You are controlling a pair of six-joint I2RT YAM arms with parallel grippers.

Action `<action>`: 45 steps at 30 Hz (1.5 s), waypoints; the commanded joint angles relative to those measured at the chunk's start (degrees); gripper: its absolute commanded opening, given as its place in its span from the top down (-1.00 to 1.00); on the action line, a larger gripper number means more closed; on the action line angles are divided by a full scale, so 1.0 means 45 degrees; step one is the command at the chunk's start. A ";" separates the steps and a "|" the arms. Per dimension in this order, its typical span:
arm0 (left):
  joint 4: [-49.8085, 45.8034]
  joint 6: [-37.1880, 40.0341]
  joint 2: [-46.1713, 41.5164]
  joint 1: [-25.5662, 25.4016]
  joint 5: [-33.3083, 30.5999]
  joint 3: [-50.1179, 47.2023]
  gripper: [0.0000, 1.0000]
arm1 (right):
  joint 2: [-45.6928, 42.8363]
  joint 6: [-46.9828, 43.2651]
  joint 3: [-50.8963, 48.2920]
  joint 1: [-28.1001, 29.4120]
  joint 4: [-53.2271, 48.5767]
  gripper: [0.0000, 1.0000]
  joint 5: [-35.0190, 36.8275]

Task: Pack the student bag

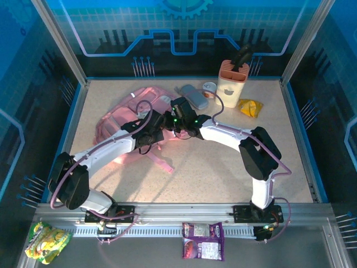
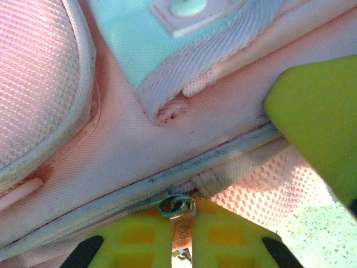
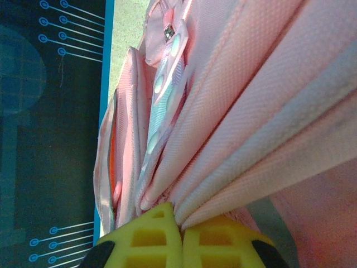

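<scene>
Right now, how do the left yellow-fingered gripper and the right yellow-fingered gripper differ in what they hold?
The left gripper pinches a small zipper pull on the pink fabric backpack; the right gripper clamps thick fabric folds. The left gripper's hold is a thin tab, the right gripper's a bunched wad. Both are shut on the same bag.

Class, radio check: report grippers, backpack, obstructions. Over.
Left gripper shut on zipper pull. Right gripper pinching student bag fabric. Bag on table. No obstruction seen.
</scene>
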 commanded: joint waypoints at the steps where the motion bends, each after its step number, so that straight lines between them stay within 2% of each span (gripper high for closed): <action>1: 0.0893 0.0574 -0.0865 0.0517 -0.0061 -0.0202 0.93 | -0.0761 -0.0545 -0.0191 0.0364 0.0140 1.00 -0.0903; 7: 0.0212 0.0578 -0.1734 0.1190 0.1183 -0.0850 0.97 | -0.0789 -0.0531 -0.0219 -0.0051 0.0145 1.00 -0.1112; 13: -0.1822 0.0818 -0.2274 0.1701 0.1698 -0.1261 0.92 | -0.0623 -0.0611 -0.0008 -0.0516 -0.0045 1.00 -0.1362; 16: -0.2143 0.1074 -0.2398 0.1776 0.1828 -0.1538 0.78 | -0.0517 -0.0556 0.0130 -0.0618 0.0004 1.00 -0.1612; 20: -0.0728 0.1880 -0.2303 0.1777 0.2667 -0.1786 0.55 | -0.0331 -0.0380 0.0305 -0.0388 0.0180 1.00 -0.1831; 24: 0.0300 0.2262 -0.1832 0.1776 0.2277 -0.1538 0.24 | -0.0239 -0.0291 0.0437 -0.0112 0.0281 1.00 -0.1962; 27: 0.0816 0.2580 -0.1393 0.1776 0.1916 -0.1135 0.19 | -0.0215 -0.0273 0.0480 0.0017 0.0261 1.00 -0.1984; 30: 0.1117 0.2784 -0.1120 0.1776 0.1588 -0.0957 0.23 | -0.0188 -0.0306 0.0481 0.0044 0.0232 1.00 -0.1969; 34: 0.0934 0.2699 -0.1025 0.1835 0.1343 -0.1035 0.43 | -0.0154 -0.0310 0.0413 0.0042 0.0246 1.00 -0.2002; 37: 0.1377 0.2628 -0.1395 0.1842 0.1612 -0.1550 0.51 | -0.0063 -0.0314 0.0440 0.0036 0.0242 1.00 -0.2020; 42: 0.0959 0.2474 -0.2014 0.2014 0.1479 -0.1868 0.70 | -0.0005 -0.0418 0.0520 0.0022 0.0188 1.00 -0.2082; 45: 0.0638 0.2704 -0.2284 0.2141 0.1618 -0.2016 0.73 | -0.0021 -0.0588 0.0557 -0.0001 0.0055 1.00 -0.2048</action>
